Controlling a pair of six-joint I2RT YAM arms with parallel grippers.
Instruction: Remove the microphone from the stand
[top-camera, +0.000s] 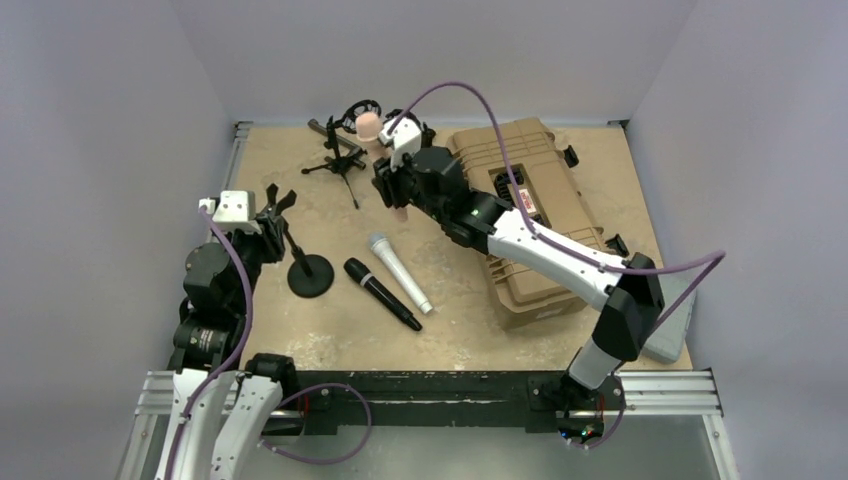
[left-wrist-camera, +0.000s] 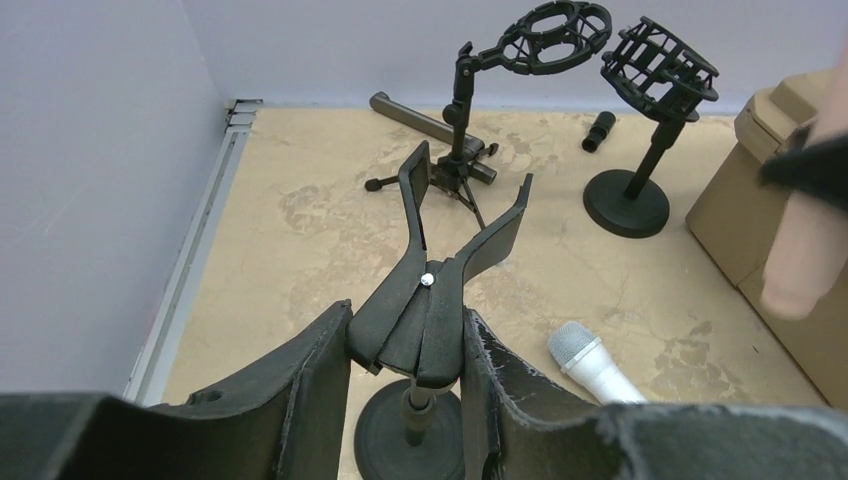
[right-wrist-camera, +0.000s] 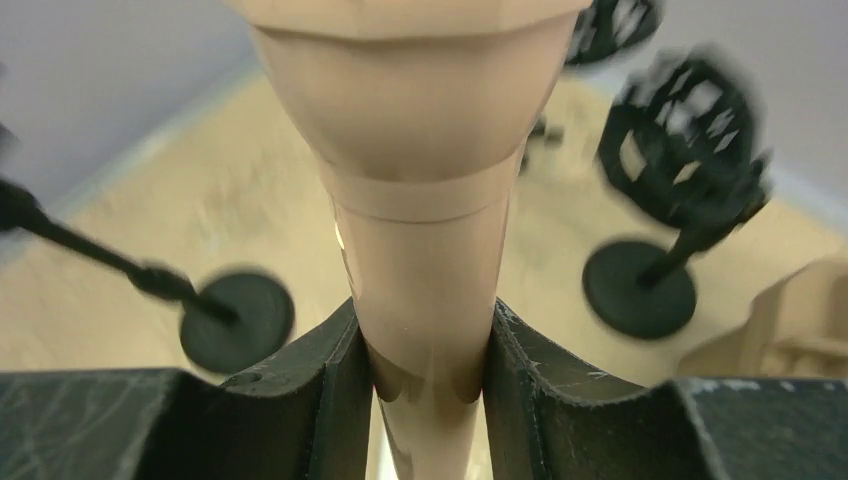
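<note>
My right gripper (top-camera: 393, 186) is shut on a beige-pink microphone (top-camera: 370, 126) and holds it in the air above the back of the table. In the right wrist view the microphone's body (right-wrist-camera: 425, 250) sits pinched between my fingers (right-wrist-camera: 320, 380). My left gripper (top-camera: 272, 213) is shut on the handles of the black clip (left-wrist-camera: 425, 320) atop a round-based stand (top-camera: 310, 275). The clip's prongs (left-wrist-camera: 500, 225) are spread and hold nothing. The microphone (left-wrist-camera: 805, 250) hangs apart from the clip, at the right edge of the left wrist view.
A white microphone (top-camera: 400, 273) and a black microphone (top-camera: 381, 293) lie mid-table. A tan hard case (top-camera: 535, 200) lies at the right. A tripod stand with a shock mount (left-wrist-camera: 550, 30) and a round-based shock-mount stand (left-wrist-camera: 655, 70) stand at the back.
</note>
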